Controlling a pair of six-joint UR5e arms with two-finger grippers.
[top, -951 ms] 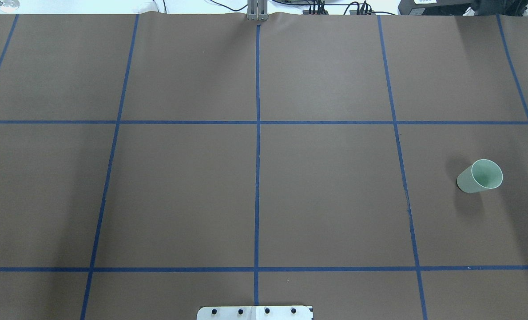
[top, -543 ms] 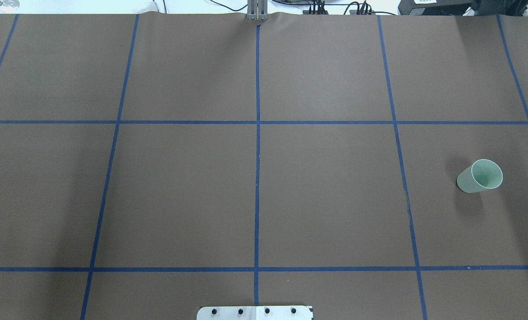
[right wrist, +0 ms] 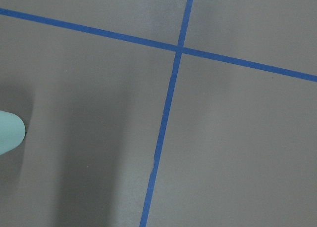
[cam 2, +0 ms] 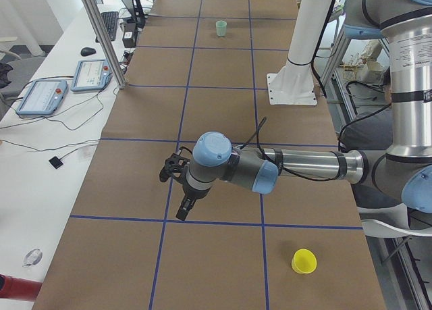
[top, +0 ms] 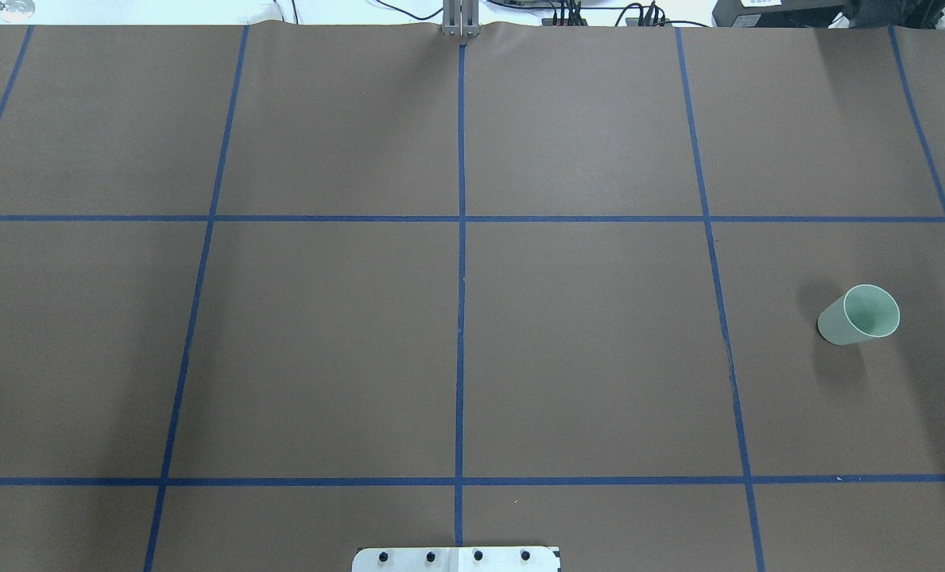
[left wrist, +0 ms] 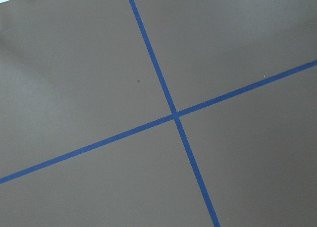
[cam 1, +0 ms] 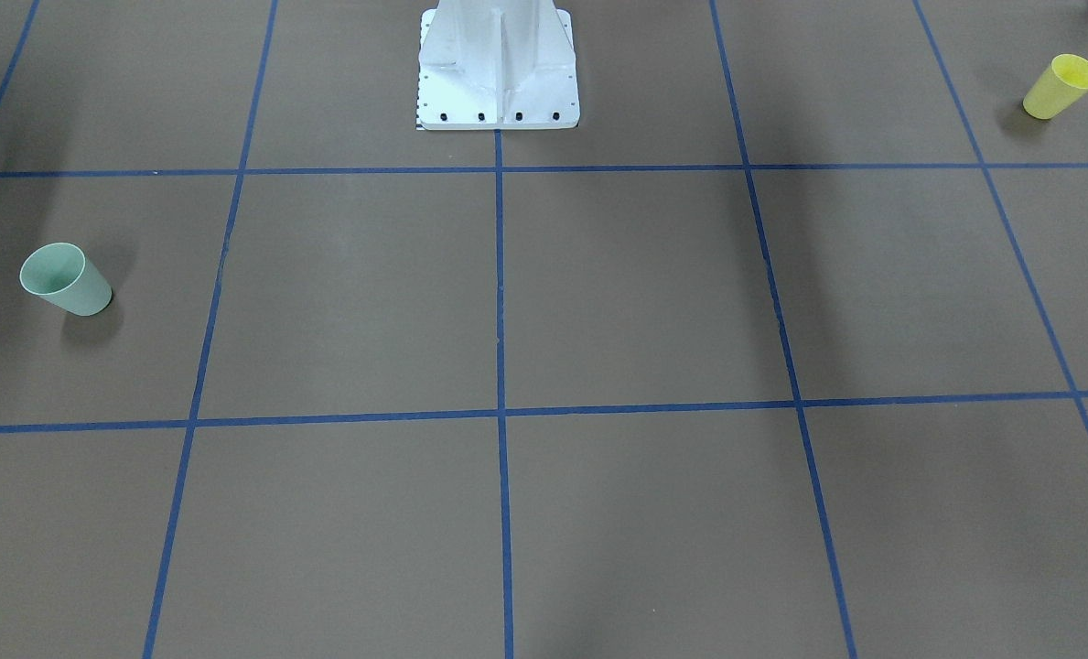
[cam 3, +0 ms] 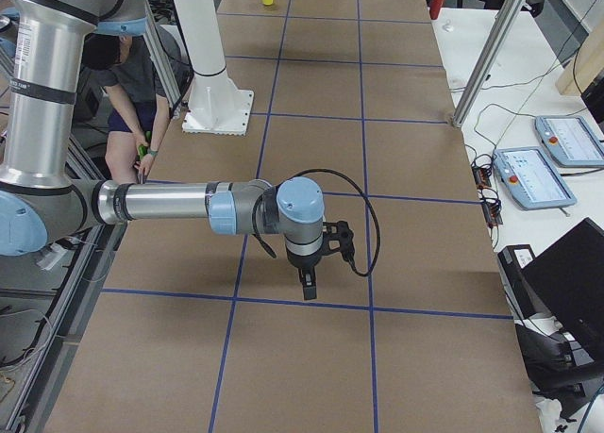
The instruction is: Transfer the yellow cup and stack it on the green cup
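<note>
So far, nothing of the stacking is showing as done. The yellow cup (cam 1: pixel 1061 87) is standing upright, mouth up, on the table (top: pixel 321 342) at about two o'clock in the front-facing view, near the corner on the robot's left side, and nothing is touching it. The green cup (top: pixel 857 315) is standing upright too, at three o'clock in the overhead view. It is sitting well apart from the yellow one, with the whole middle of the table lying between them.

The left gripper (cam 2: pixel 183 211) is hanging above a tape crossing (left wrist: pixel 174 115), pointing down. The yellow cup is sitting near it but clear of it, at roughly four o'clock in the left side view. The right gripper (cam 3: pixel 309 288) is hanging likewise at its own end, and the green cup's edge is just peeking in at nine o'clock of its wrist view. Both grippers are showing only in the side views, so I cannot tell whether their jaws are spread or pressed together.

I am judging the task as being at its very start. The reach for the yellow cup, the grip, the carry across (likely a hand-over, given the opposite ends) and the lowering into the green cup are all remaining.
</note>
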